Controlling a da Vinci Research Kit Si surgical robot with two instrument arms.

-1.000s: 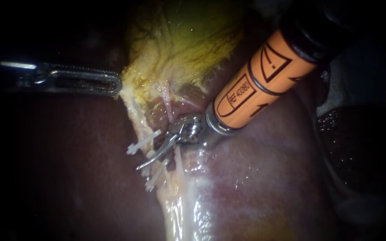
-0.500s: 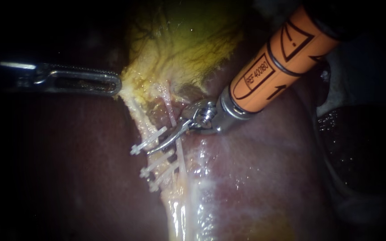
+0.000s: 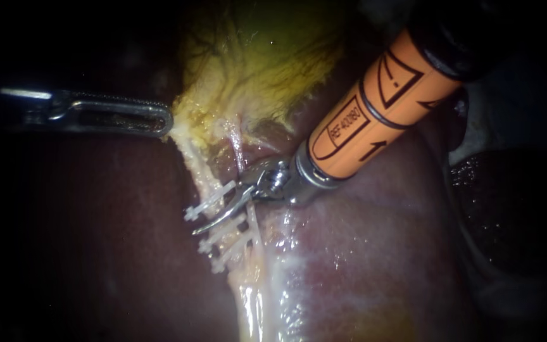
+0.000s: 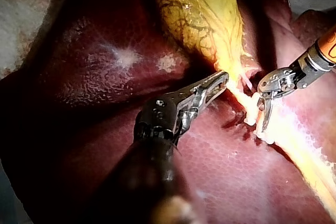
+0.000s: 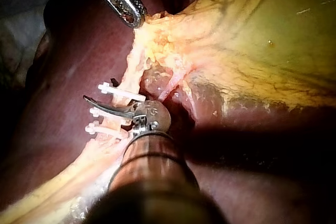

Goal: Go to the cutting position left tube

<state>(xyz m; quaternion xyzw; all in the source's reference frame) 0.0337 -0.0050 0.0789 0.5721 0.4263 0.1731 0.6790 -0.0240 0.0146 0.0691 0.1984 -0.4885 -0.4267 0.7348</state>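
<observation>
1. Traction comes from my left instrument (image 3: 167, 121): its jaws are clenched on the yellow edge of the gallbladder (image 3: 267, 69) where it narrows, and the tissue tents toward them. I judge this pull is what keeps the strands below stretched and lifted clear of the liver (image 3: 362, 253)
2. The left tube (image 3: 196, 170) runs down from that held edge as a pale yellow band. It carries three white clips (image 3: 211, 199) set crosswise, one nearer the gallbladder and two close together farther down
3. My right instrument (image 3: 199, 229) enters from the upper right. Its curved blades lie together, grasping nothing, and rest across the left tube in the gap between the uppermost clip and the next one; the right wrist view shows the same placement
4. That gap looks like the intended cutting place, since a cut there would leave a clip on each side of the tube
5. The thinner, pinkish right tube (image 3: 238, 151) runs just beside, close to the blades' hinge, so the approach has to stay on the clipped tube alone
6. By my reading the position is almost reached, but the blades lie over the tube instead of around it and would have to part before any cut
</observation>
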